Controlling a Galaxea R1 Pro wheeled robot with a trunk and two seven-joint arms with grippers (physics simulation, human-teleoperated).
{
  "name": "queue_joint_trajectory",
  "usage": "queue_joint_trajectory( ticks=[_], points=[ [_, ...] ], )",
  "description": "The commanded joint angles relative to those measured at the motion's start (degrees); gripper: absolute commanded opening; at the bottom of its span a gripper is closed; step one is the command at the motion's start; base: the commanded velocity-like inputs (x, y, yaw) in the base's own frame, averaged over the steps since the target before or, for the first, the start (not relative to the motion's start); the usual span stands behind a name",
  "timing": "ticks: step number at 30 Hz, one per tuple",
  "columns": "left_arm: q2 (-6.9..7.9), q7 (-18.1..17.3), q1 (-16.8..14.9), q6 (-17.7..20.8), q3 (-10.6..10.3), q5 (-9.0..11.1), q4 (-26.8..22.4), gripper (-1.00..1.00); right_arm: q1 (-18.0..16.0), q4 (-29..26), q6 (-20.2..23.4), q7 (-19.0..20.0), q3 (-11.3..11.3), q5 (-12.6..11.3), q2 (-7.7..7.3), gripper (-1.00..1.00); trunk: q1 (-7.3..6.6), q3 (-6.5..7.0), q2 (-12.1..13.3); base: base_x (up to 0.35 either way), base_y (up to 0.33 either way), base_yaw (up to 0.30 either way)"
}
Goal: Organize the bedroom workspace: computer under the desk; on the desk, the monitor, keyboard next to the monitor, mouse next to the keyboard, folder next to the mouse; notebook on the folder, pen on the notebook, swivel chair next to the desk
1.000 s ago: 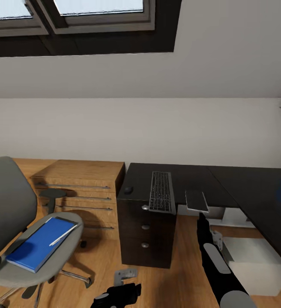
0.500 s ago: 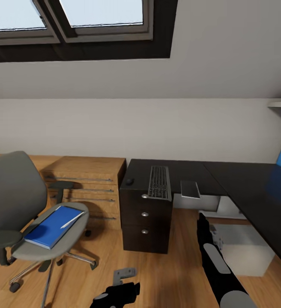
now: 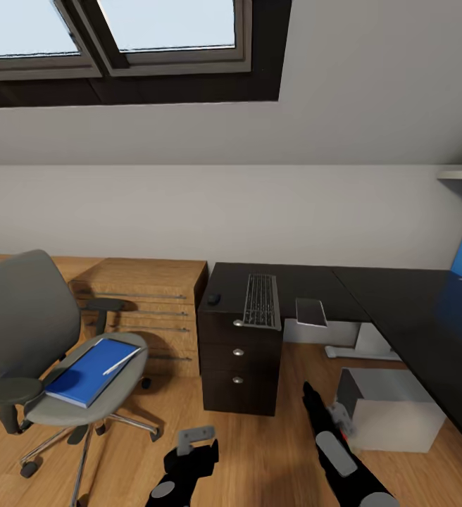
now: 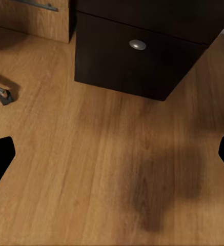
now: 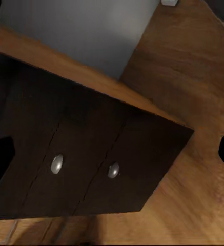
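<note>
**Both hands free, desk half set**

My left gripper (image 3: 194, 438) and right gripper (image 3: 338, 415) hang low over the floor (image 4: 91, 169), fingers spread wide, carrying nothing, which suits the next pick-up. Just past my right hand the computer (image 3: 389, 408) sits on the floor at the edge of the desk (image 3: 400, 296), not fully tucked beneath it, I judge. Off to my left the chair (image 3: 41, 345) stands apart from the desk, with the folder (image 3: 94, 370) flat on its seat and the pen (image 3: 122, 361) lying across it. Farther on, the mouse (image 3: 213, 299), keyboard (image 3: 262, 301) and notebook (image 3: 310, 312) lie in a row on the desktop above the drawers (image 3: 239, 352). The folder looks like the piece to fetch first, since the stack builds on it.
</note>
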Motion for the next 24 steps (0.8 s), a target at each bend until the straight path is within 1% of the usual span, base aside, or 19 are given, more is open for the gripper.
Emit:
queue_joint_trajectory(
  ticks=[1,2,3,5,6,7,8,9,10,11,15,18,19,20,21,22,24],
  points=[
    [0.03,0.91,-0.04,0.10,-0.12,0.35,-0.04,1.00,-0.04,1.69,-0.64,-0.08,0.25,1.50,-0.01,1.00,-0.23,0.13,0.38,-0.002,0.000,0.000],
    [0.03,2.25,-0.04,-0.07,-0.12,0.24,0.05,1.00,-0.06,7.99,-4.06,-0.04,0.51,9.88,-0.01,1.00,-0.45,0.31,0.78,0.000,0.000,0.000],
    [0.03,2.45,-0.04,-0.11,-0.12,0.24,0.06,1.00,-0.06,9.50,-5.39,-0.03,0.54,12.21,-0.03,1.00,-0.67,0.49,1.18,0.000,0.000,0.000],
    [0.10,3.04,-0.04,-0.26,-0.19,0.31,0.52,1.00,-0.05,15.29,-11.93,-0.07,0.55,21.11,-0.31,1.00,-1.11,0.85,1.98,0.000,0.000,0.000],
    [0.20,3.22,-0.04,-0.29,-0.20,0.33,0.91,1.00,-0.05,16.78,-13.69,-0.07,0.54,22.99,-0.47,1.00,-1.33,1.03,2.39,0.000,0.000,0.000],
    [0.52,3.57,-0.04,-0.42,-0.21,0.35,2.08,1.00,-0.04,19.99,-17.10,-0.08,0.52,26.05,-0.83,1.00,-1.55,1.21,2.79,0.000,0.000,0.000],
    [0.73,3.71,-0.04,-0.56,-0.23,0.38,2.81,1.00,-0.04,21.70,-18.62,-0.08,0.51,27.19,-0.99,1.00,-1.77,1.38,3.19,0.000,0.000,0.000],
    [1.16,3.93,-0.04,-1.08,-0.26,0.42,4.35,1.00,-0.04,24.91,-21.06,-0.09,0.50,28.84,-1.26,1.00,-1.99,1.56,3.59,0.000,0.000,0.000],
    [1.36,4.02,-0.04,-1.52,-0.27,0.45,5.15,1.00,-0.04,26.17,-21.92,-0.09,0.50,29.44,-1.35,1.00,-2.21,1.74,3.99,0.000,0.000,0.000],
    [1.69,4.11,-0.03,-2.84,-0.29,0.50,6.91,1.00,0.01,27.83,-23.17,-0.09,0.50,30.39,-1.47,1.00,-2.43,1.92,4.39,0.000,0.000,0.000],
    [2.12,4.01,-0.04,-6.80,-0.31,0.50,11.30,1.00,0.48,29.40,-24.73,-0.02,0.66,32.00,-1.53,1.00,-3.31,2.64,6.00,0.000,0.000,0.000],
    [2.26,3.97,-0.04,-10.07,-0.33,0.42,14.88,1.00,1.71,29.95,-25.27,0.03,1.13,34.17,-1.56,1.00,-3.97,3.18,7.20,0.000,0.000,0.000],
    [2.29,3.94,-0.04,-11.09,-0.35,0.40,16.03,1.00,2.29,30.08,-25.39,0.04,1.30,35.11,-1.59,1.00,-4.19,3.36,7.60,0.000,0.000,0.000],
    [2.30,3.89,-0.04,-12.92,-0.39,0.37,18.26,1.00,3.50,30.24,-25.56,0.06,1.55,37.16,-1.69,1.00,-4.41,3.54,8.00,0.000,0.000,0.000],
    [2.29,3.86,-0.04,-13.69,-0.41,0.36,19.35,1.00,4.08,30.29,-25.62,0.06,1.63,38.22,-1.75,1.00,-4.63,3.72,8.40,0.000,0.000,0.000],
    [2.27,3.86,-0.04,-14.86,-0.44,0.34,21.52,1.00,4.95,30.39,-25.71,0.07,1.76,40.26,-1.92,1.00,-4.84,3.90,8.80,0.000,0.000,0.000],
    [2.23,3.80,-0.04,-15.61,-0.46,0.33,23.74,1.00,5.56,30.49,-25.75,0.09,1.87,42.02,-2.10,1.00,-5.28,4.26,9.61,0.000,0.000,0.000]
  ],
)
